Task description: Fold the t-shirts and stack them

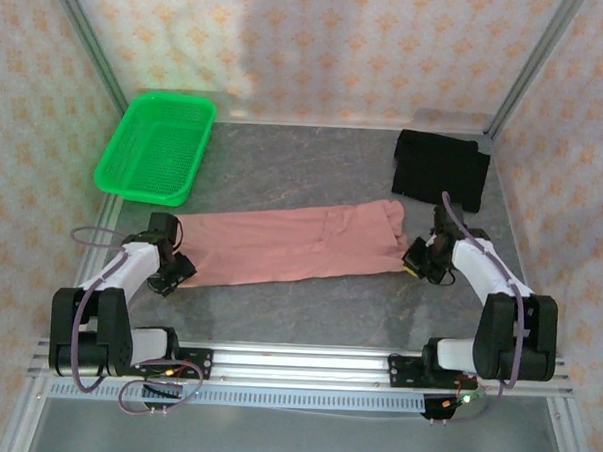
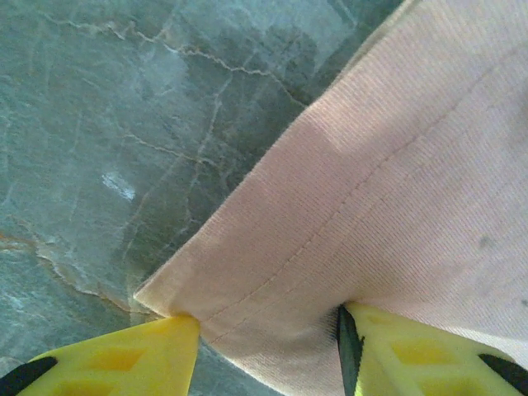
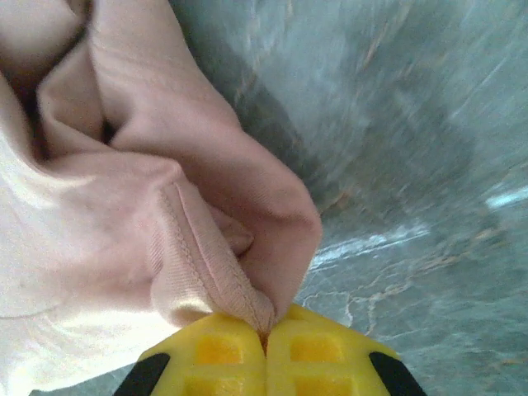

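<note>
Right claw (image 3: 266, 334) pinched shut on the pink t-shirt (image 1: 281, 245) at centre right — left claw (image 2: 268, 326) half-spread, astride its opposite corner; I note the long axis runs between them

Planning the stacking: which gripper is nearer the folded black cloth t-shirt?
Right. The right gripper is just near-side of the black t-shirt; the left gripper is far left, at the edge of the salmon-pink cloth t-shirt.

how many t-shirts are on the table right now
2. The pink t-shirt lies spread across the middle of the table; the black t-shirt sits folded at the far right.
</note>
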